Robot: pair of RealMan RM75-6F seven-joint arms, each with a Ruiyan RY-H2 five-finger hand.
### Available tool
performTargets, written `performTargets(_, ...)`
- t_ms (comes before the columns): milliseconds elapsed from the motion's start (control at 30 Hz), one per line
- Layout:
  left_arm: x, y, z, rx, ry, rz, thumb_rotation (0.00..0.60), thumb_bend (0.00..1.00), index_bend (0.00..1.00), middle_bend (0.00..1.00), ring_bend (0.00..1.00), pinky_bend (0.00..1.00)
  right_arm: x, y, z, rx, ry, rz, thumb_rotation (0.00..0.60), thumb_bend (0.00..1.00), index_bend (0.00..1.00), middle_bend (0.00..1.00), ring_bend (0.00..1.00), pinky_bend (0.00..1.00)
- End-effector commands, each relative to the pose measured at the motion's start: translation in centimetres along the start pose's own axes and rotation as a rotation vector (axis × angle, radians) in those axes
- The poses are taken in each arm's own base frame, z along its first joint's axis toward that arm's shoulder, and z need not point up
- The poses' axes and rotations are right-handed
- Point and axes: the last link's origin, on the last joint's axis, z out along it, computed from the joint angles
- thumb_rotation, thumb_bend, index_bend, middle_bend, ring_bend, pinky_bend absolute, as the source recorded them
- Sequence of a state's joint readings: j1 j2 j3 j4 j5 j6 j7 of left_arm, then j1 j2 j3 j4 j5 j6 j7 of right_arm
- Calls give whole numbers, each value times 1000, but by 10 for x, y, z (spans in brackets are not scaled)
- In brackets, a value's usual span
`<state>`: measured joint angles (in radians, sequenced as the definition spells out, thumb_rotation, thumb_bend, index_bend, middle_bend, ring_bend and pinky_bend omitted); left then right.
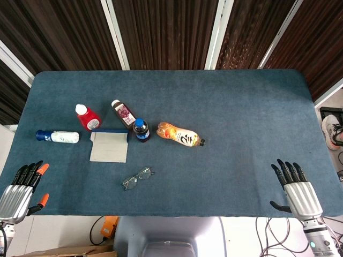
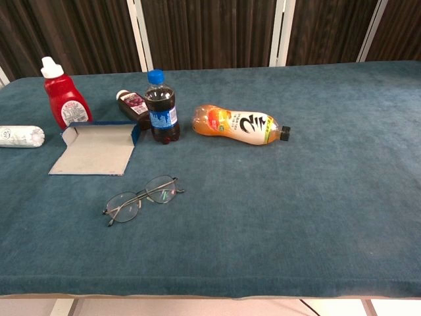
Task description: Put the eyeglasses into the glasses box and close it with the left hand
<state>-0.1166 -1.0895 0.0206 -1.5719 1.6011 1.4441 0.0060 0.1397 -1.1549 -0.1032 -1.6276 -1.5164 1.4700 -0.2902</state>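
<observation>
The eyeglasses [image 1: 138,178] [image 2: 141,197] lie folded flat on the blue table, near its front edge, left of centre. Just behind them the glasses box [image 1: 109,144] [image 2: 94,149] lies open, its grey lid spread flat toward me and its blue tray at the back. My left hand [image 1: 22,186] hovers at the table's front left corner, fingers apart, holding nothing. My right hand [image 1: 296,188] is at the front right edge, fingers spread and empty. Neither hand shows in the chest view.
Around the box stand a red bottle [image 1: 87,117] [image 2: 62,96] and a dark cola bottle [image 1: 141,130] [image 2: 161,108]. A juice bottle [image 1: 122,113], an orange drink bottle [image 1: 179,135] [image 2: 239,125] and a white tube [image 1: 58,136] lie flat.
</observation>
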Motion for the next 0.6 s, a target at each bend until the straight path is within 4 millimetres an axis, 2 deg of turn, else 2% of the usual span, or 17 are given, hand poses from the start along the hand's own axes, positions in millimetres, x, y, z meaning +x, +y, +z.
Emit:
performTargets(33, -1, 3, -1, 1, 7, -16, 600, 359, 0, 0, 0, 65, 0, 1, -1, 6, 9, 8, 600, 35, 0, 0, 0, 0)
performTargets(233, -16, 31, -4, -126, -15, -117, 600, 343, 0, 0, 0, 76, 2, 3, -1, 4, 24, 26, 600, 35, 0, 0, 0, 0)
performTargets(433, -48, 65, 8, -176, -41, -300, 600, 358, 0, 0, 0, 122, 2, 5, -2, -2, 21, 27, 600, 34, 0, 0, 0, 0)
performTargets(600, -52, 99, 24, -231, -99, -448, 600, 364, 57, 0, 0, 164, 4, 7, -2, -13, 25, 32, 600, 35, 0, 0, 0, 0)
